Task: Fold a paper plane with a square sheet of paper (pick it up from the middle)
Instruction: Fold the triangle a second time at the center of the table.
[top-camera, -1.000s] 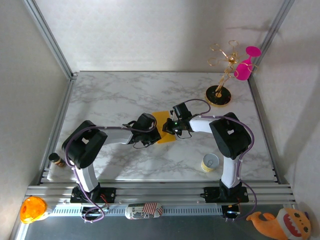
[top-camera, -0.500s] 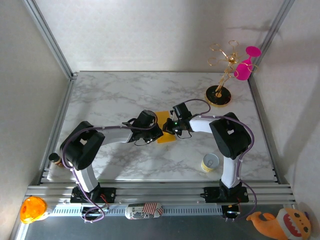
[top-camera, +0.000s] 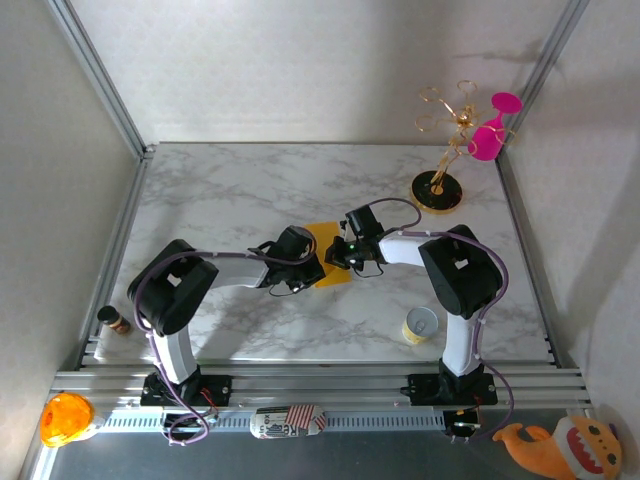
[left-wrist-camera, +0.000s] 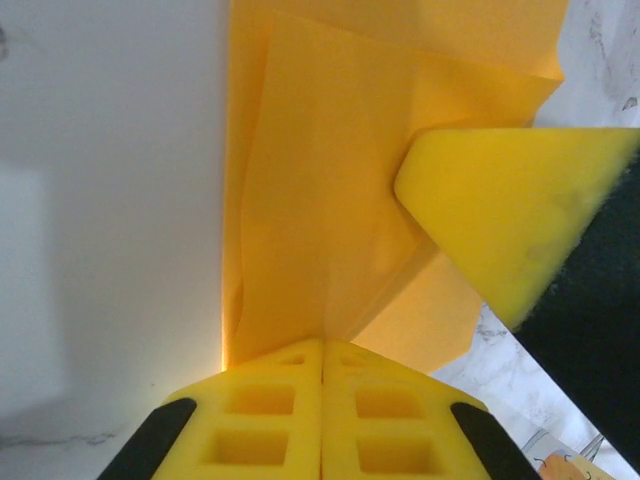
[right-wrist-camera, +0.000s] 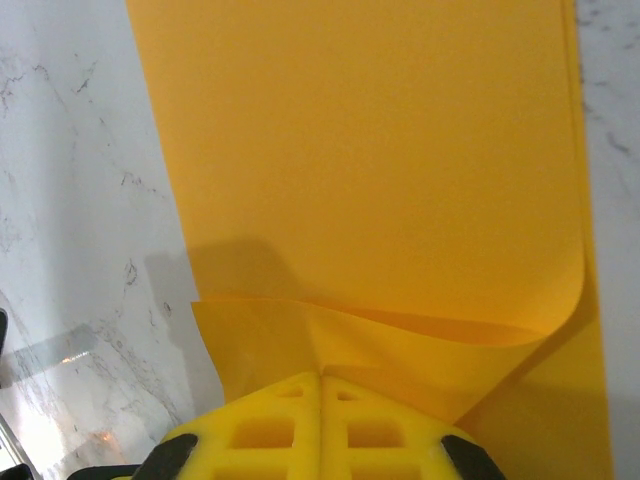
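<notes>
The square sheet of paper is yellow-orange and lies mid-table, partly folded over on itself. My left gripper comes at it from the left. In the left wrist view its jaws are shut on a creased flap of the sheet. My right gripper meets it from the right. Its jaws are shut on a curled-up edge of the sheet. One right finger shows in the left wrist view, resting against the paper. A paper plane is out of view.
The marble table has a gold stand with a pink glass at the back right. A tin can stands by the right arm's base and a small bottle at the left edge. Below the rail are an orange toy and a plush toy.
The left arm has moved only slightly. The right arm and the paper have hardly moved. Both grippers stayed shut.
</notes>
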